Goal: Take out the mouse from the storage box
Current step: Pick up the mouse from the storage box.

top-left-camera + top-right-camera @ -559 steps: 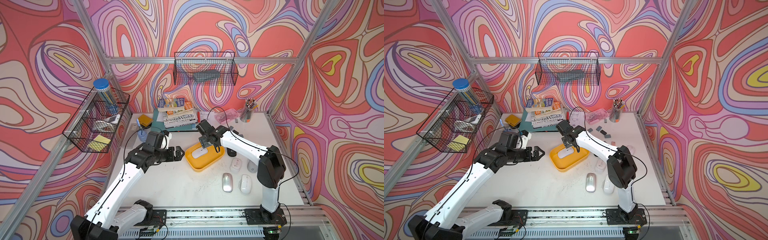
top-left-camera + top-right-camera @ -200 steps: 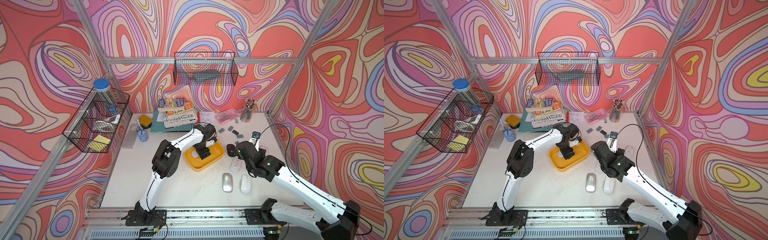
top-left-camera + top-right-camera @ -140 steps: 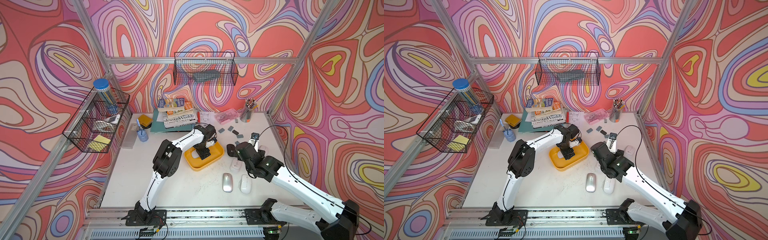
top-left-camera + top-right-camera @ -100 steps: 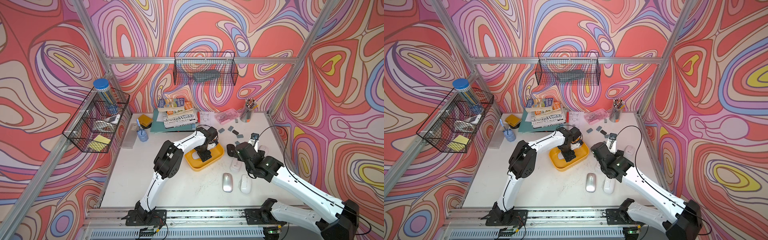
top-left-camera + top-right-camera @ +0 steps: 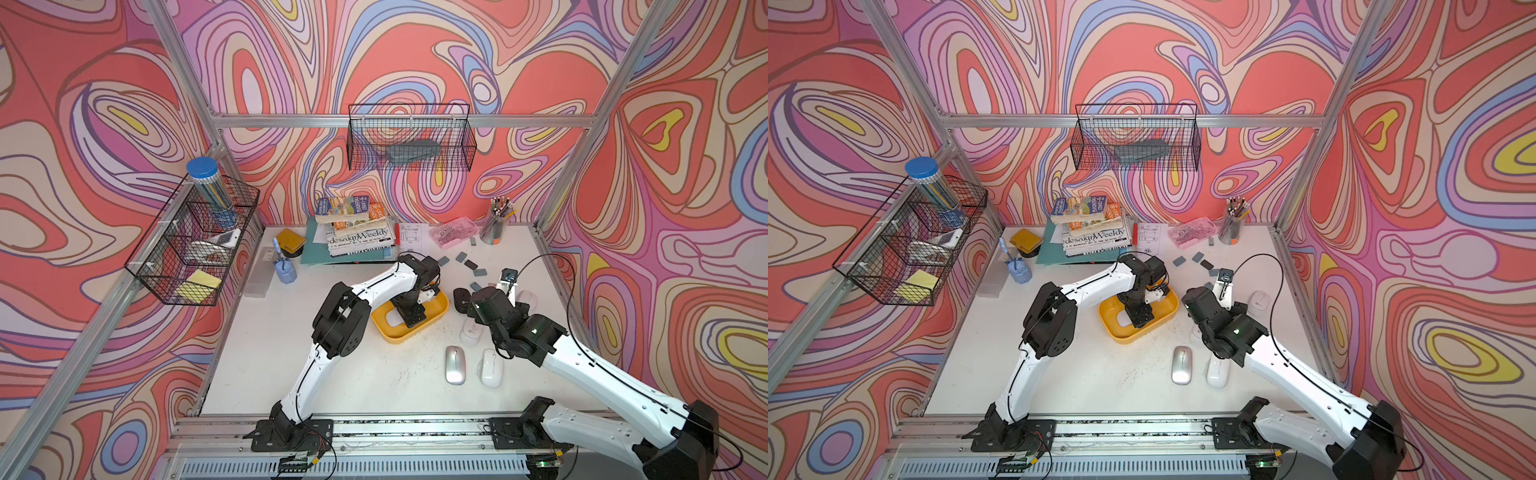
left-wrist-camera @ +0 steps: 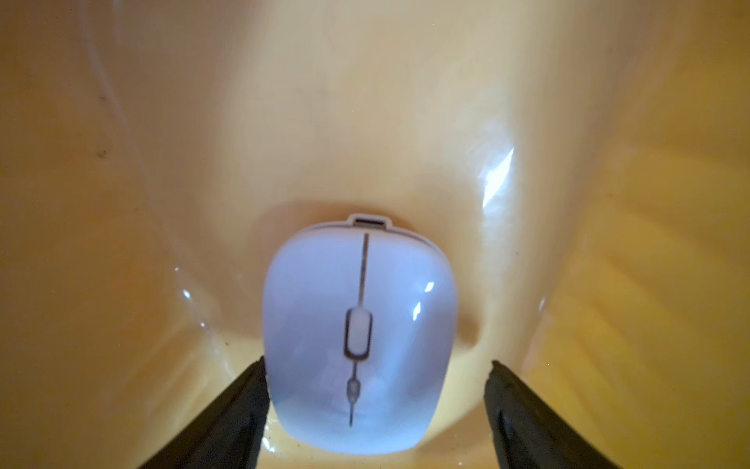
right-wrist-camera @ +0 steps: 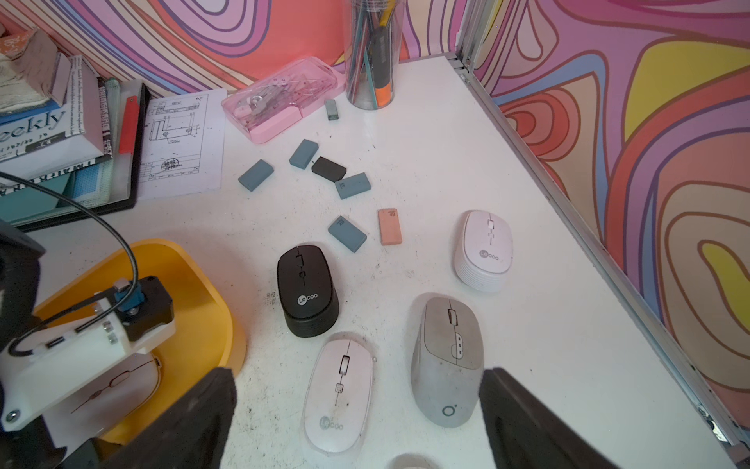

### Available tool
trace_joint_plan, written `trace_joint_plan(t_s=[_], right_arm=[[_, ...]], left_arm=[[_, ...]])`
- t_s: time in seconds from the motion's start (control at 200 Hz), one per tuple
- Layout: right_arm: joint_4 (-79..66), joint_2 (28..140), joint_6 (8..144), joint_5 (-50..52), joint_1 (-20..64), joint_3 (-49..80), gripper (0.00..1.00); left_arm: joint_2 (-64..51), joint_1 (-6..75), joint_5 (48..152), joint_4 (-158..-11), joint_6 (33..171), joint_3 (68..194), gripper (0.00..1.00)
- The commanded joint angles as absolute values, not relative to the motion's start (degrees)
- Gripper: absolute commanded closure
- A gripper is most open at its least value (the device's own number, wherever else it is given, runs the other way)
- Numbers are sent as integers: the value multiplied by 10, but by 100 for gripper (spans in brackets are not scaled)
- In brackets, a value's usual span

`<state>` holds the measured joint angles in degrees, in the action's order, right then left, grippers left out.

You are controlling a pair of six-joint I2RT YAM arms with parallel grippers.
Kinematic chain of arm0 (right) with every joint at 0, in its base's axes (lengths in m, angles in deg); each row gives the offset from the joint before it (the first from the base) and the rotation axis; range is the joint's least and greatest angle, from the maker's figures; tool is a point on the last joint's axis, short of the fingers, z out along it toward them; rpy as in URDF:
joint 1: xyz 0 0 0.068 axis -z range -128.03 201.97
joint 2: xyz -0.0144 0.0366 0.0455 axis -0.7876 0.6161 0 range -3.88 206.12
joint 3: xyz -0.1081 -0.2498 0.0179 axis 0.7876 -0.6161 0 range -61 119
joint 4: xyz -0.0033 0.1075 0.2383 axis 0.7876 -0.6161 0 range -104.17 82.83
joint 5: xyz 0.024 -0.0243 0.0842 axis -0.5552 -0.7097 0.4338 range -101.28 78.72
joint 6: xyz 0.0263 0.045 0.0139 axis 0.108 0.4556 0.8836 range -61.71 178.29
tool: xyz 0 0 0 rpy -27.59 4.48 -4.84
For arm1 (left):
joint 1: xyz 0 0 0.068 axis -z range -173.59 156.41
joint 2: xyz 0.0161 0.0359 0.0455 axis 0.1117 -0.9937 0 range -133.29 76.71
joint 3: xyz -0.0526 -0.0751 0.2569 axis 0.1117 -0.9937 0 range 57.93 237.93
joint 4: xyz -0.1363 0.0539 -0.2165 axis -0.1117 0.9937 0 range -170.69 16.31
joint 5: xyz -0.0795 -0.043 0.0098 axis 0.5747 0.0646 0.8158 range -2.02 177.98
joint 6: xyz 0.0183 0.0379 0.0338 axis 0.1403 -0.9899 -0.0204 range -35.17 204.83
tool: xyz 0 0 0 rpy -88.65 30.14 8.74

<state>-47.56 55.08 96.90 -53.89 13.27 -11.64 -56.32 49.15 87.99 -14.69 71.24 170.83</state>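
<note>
The storage box is a shallow yellow tray in mid-table. One white mouse lies on its floor, partly showing in both top views. My left gripper reaches down into the tray and straddles the mouse's rear. It is open: one finger rests against the mouse's side, the other stands clear of it. My right gripper hangs open above the table to the right of the tray, holding nothing.
Right of the tray lie a black mouse, a white one, a grey one and another white one; nearer the front, a silver one. Several erasers, a pink case, a pen cup and books stand behind.
The left gripper has settled lower in the tray around the mouse, and its jaws have narrowed. The right arm has risen and moved off to the right.
</note>
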Motion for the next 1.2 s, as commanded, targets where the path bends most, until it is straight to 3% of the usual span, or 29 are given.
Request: trace_joint_plan(t_s=[0.0, 0.16, 0.346, 0.451, 0.536, 0.656, 1.197], right_arm=[[-481, 529, 967, -552, 134, -123, 5], [-482, 520, 958, -554, 134, -125, 5], [-481, 518, 959, -549, 134, -128, 5], [-481, 517, 960, -547, 134, -130, 5], [-481, 514, 960, -546, 134, -130, 5], [-482, 512, 960, -546, 134, -130, 5], [-488, 499, 967, -557, 134, -136, 6]], left_arm=[[-582, 487, 937, -91, 703, 1714, 23], [-591, 486, 950, -80, 707, 1703, 24], [-599, 486, 946, -79, 715, 1695, 32], [-591, 486, 937, -97, 718, 1681, 44], [-579, 486, 928, -116, 724, 1670, 64], [-551, 487, 910, -146, 730, 1648, 79], [-460, 487, 857, -166, 739, 1631, 88]])
